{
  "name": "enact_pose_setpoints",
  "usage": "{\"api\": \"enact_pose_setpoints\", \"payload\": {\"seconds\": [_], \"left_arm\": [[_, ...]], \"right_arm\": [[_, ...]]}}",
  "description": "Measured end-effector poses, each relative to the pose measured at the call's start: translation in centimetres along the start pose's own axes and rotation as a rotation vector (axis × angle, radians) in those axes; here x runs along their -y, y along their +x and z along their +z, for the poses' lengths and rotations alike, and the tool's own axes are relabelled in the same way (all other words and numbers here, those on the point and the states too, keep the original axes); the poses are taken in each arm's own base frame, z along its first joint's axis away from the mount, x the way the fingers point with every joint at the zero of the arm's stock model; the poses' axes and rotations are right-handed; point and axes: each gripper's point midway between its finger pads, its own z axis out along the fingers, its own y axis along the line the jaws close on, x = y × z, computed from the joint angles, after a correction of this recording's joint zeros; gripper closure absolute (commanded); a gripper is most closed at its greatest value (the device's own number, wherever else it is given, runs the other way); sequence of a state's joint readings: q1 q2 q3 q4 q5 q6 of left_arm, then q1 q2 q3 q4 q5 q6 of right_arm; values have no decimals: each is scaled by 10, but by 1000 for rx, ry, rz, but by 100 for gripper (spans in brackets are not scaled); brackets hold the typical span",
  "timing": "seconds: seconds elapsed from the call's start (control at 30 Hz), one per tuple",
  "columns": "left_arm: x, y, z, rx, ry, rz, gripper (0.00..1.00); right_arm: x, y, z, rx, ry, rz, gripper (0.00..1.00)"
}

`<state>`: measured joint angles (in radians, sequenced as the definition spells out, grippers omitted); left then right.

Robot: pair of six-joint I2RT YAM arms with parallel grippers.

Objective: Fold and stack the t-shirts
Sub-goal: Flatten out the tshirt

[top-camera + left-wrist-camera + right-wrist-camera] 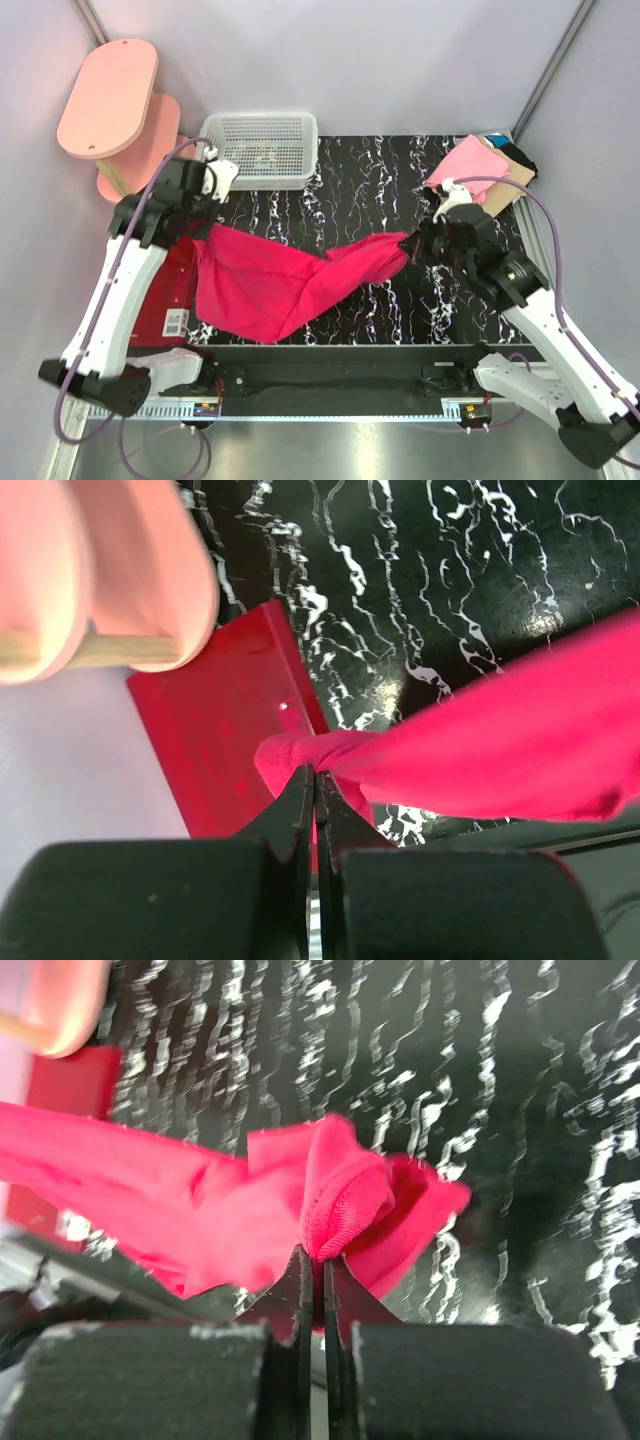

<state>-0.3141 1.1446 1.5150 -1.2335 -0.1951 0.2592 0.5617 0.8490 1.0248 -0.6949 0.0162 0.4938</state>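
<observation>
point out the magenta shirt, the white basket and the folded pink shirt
magenta shirt (262,285), top view, its spread body
white basket (268,180), top view, near wall
folded pink shirt (468,165), top view, upper face

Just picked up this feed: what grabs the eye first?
A bright magenta-red cloth t-shirt stretches across the black marbled table, the left gripper shut on one end and the right gripper shut on the other. Behind it stand a white plastic mesh basket, back left, and folded shirts in the far right corner.
</observation>
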Motion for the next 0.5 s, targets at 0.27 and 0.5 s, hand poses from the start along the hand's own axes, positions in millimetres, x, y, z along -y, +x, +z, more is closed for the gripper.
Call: {"api": "enact_pose_setpoints", "payload": {"seconds": [0.27,0.5], "left_arm": [[-3,-52,29,11,23,-2,100],[17,-3,25,-21,76,5,100]], "right_arm": [[-7,-35,19,55,45,-38,98],[10,56,2,-127,-33,105,53]]}}
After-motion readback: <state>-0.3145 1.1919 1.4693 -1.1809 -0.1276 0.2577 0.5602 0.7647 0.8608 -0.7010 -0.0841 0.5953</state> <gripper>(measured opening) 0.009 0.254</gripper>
